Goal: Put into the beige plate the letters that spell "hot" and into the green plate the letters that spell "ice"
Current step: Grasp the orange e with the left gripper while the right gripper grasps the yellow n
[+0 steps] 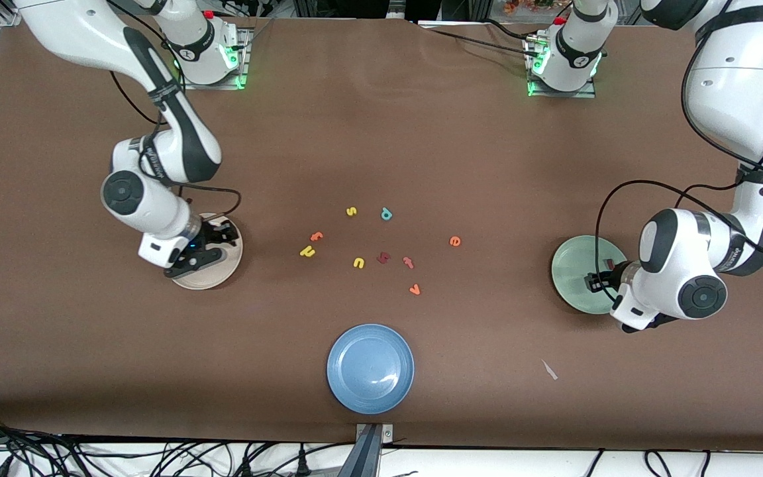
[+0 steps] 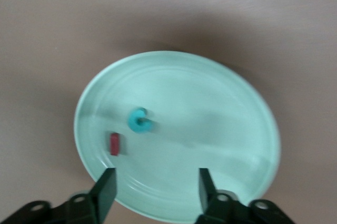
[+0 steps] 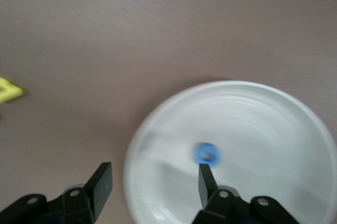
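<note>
My right gripper [image 1: 212,246] [image 3: 154,182] hangs open over the beige plate [image 1: 212,277] [image 3: 274,113], nothing between its fingers. The blue o [image 3: 207,154] lies in that plate. My left gripper [image 1: 597,281] [image 2: 155,190] hangs open over the green plate [image 1: 570,265] [image 2: 210,92], where the teal c [image 2: 139,121] and the dark red i [image 2: 114,144] lie. On the bare table between the plates lie the yellow h [image 1: 307,251], orange t [image 1: 316,236] and orange e [image 1: 455,241]. The e lies toward the left arm's end.
Other letters lie mid-table: yellow s [image 1: 351,211], teal p [image 1: 386,213], yellow u [image 1: 358,263], a dark red letter [image 1: 383,258], a pinkish-red t-like letter [image 1: 408,262], orange v [image 1: 414,289]. A blue plate [image 1: 370,368] sits nearer the front camera.
</note>
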Controlling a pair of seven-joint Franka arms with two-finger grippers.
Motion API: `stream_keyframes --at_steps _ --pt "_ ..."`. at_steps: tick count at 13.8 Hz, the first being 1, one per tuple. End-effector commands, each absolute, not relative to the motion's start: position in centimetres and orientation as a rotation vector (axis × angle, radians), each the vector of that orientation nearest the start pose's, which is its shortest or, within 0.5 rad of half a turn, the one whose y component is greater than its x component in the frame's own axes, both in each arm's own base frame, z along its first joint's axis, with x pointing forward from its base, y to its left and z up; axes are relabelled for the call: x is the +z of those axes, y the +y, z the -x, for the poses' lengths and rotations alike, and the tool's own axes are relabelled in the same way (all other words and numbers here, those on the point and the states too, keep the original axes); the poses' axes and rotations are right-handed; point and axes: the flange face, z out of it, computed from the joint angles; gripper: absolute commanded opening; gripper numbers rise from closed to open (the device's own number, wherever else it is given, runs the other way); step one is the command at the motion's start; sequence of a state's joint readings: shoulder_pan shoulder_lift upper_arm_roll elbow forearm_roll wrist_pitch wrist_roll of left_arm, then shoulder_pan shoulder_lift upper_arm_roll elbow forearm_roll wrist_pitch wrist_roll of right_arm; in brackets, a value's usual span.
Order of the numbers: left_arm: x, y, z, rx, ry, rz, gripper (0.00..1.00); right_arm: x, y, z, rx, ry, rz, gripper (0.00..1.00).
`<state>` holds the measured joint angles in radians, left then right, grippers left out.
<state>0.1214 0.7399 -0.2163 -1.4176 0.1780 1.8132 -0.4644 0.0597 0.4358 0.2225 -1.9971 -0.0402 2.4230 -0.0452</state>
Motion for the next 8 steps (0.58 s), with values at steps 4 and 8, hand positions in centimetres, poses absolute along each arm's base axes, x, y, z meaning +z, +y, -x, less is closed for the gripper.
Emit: stream_keyframes --at_steps 4,8 --pt "28.1 -15.8 -66.5 0.492 -0.814 2.956 1.00 24.3 28.5 -58.0 -0.062 -0.385 3.097 0.75" --pt "24.8 -24.9 -63.1 0.407 -0.917 2.960 0.92 21.9 31.9 -56.6 -0.090 -0.377 3.079 0.74"
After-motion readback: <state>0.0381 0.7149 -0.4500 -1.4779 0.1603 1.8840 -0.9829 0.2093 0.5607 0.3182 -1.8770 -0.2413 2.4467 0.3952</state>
